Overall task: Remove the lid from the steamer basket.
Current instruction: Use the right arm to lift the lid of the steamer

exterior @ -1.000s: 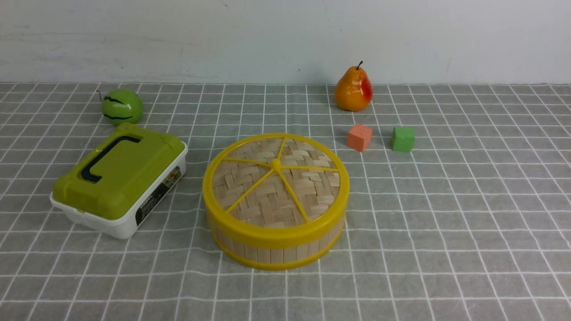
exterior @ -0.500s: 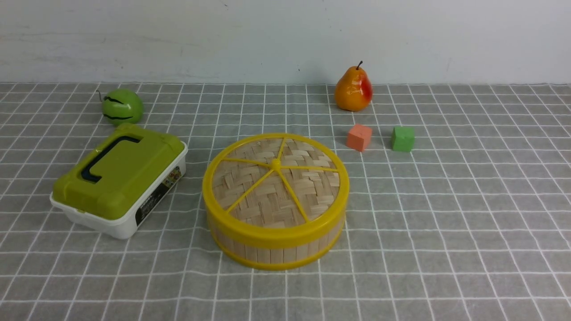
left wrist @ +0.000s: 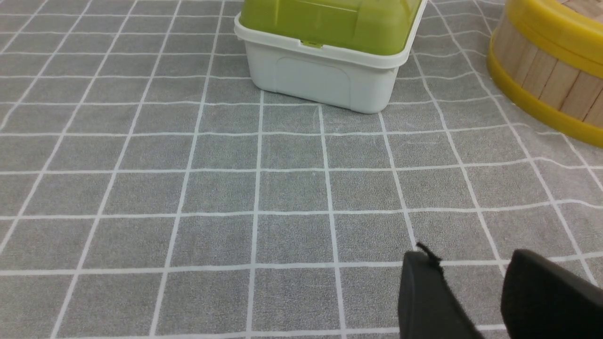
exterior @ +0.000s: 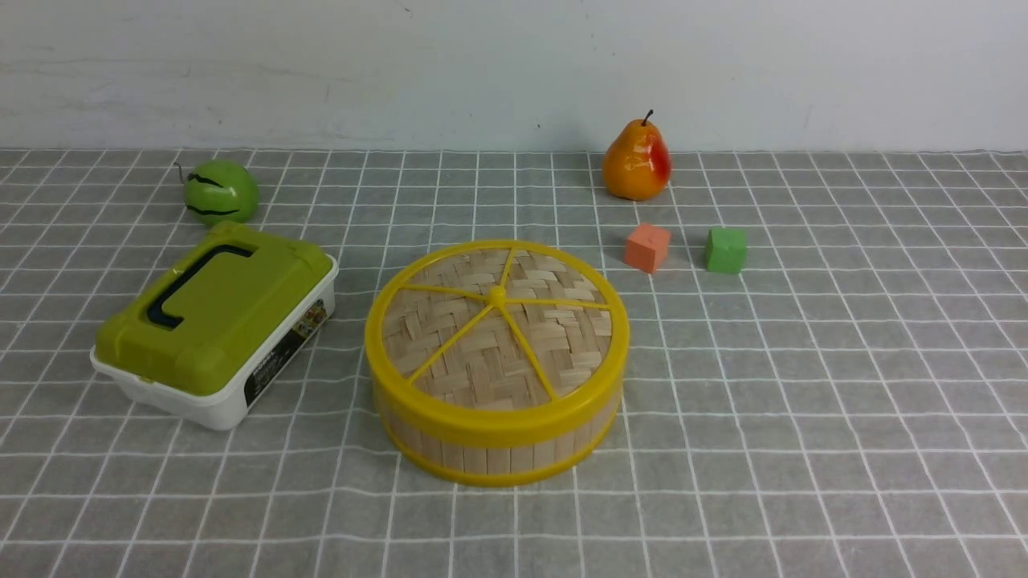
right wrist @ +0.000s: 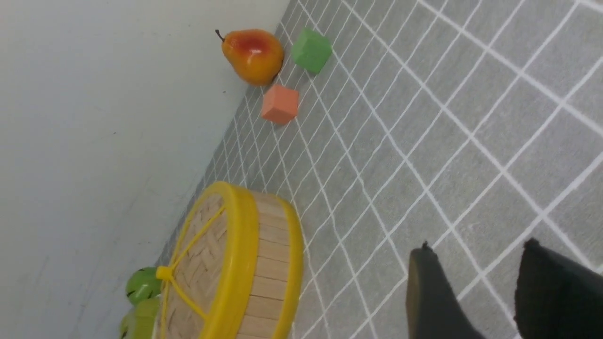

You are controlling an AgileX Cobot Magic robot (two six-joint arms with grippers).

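My left gripper (left wrist: 466, 256) has its fingers parted, with nothing between them but a view of the gridded cloth (exterior: 803, 449). My right gripper (right wrist: 478, 247) is the same: fingers spread, holding nothing. Neither one touches anything I can see.

Taking the front view as a dial, twelve at the far wall (exterior: 321, 72) and six nearest me, the steamer basket (exterior: 498, 460) sits around the dial's centre. The lid (exterior: 474, 353) lies on top of it, level, its thick yellow rim all the way round, its five spokes meeting at the centre knob (exterior: 497, 297).

Reckoned from the basket, a white box (exterior: 223, 409) with an olive-green lid (exterior: 241, 297) stands at nine o'clock, set at a slant, its black handle (exterior: 181, 289) folded down. A round green fruit (exterior: 221, 191) with dark markings is at ten, just beyond the box. At one o'clock an orange-red pear (exterior: 637, 160) stands upright, stem up. A salmon block (exterior: 647, 247) and a green block (exterior: 726, 250) are near each other at about two, apart.
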